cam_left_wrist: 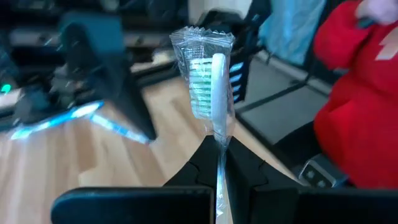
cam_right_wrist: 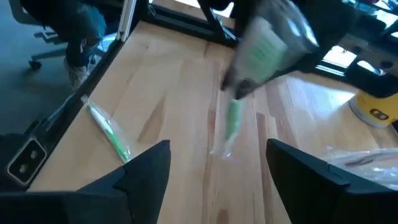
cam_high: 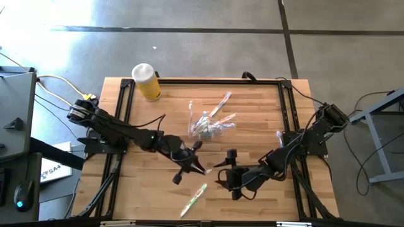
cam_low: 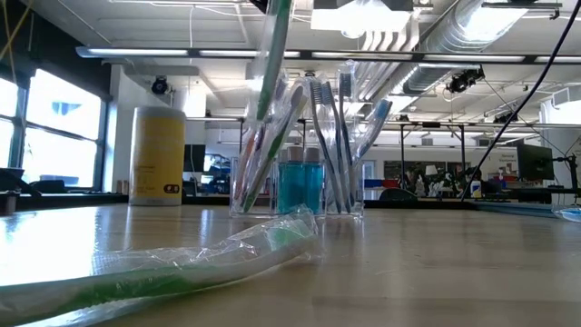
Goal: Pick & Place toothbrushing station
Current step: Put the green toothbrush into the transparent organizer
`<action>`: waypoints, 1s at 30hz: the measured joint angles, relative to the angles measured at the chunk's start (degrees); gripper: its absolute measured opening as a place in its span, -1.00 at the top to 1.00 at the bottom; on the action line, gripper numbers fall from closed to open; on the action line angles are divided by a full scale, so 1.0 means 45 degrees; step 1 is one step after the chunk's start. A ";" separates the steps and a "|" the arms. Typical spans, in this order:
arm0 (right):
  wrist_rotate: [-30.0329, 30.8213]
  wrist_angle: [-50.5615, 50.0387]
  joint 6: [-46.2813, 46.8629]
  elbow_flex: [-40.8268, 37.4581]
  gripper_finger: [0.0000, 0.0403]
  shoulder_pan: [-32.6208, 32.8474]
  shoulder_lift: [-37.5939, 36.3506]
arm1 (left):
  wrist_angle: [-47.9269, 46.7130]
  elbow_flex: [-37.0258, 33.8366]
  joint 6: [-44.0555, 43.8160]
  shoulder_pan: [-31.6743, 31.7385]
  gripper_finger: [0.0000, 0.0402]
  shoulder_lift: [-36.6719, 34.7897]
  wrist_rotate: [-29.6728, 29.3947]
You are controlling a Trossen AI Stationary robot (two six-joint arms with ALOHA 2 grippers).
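Observation:
A clear plastic container [cam_high: 208,123] stands mid-table with several toothbrushes upright in it; the low view shows it [cam_low: 300,186] too, with teal tubes inside. My left gripper [cam_high: 192,165] hovers near the table's middle, shut on a green toothbrush in a clear wrapper [cam_left_wrist: 208,74]. My right gripper [cam_high: 225,170] hangs open just to the right of it, nothing between its fingers [cam_right_wrist: 217,180]. A second wrapped green toothbrush [cam_high: 194,200] lies flat on the table near the front edge, and in the foreground of the low view [cam_low: 182,263]. My left gripper pinches the wrapped toothbrush between its two fingers at the neck just below the bristle head [cam_left_wrist: 219,142], wrapper and all. The head sticks out past the fingertips and the green handle [cam_right_wrist: 233,124] hangs below them. The brush is lifted clear of the table, tilted.
A yellow bottle with a white cap [cam_high: 146,81] stands at the table's far left corner. Black frame rails [cam_high: 123,107] run along the table's sides. A person in a red top [cam_left_wrist: 360,93] sits beyond the table. Bare wood lies at the near left.

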 joint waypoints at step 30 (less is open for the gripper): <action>-0.2339 0.1480 -0.0926 0.0005 -0.27 -0.0281 0.0509 | 0.2431 -0.0372 -0.0381 0.0010 0.99 0.0949 0.0961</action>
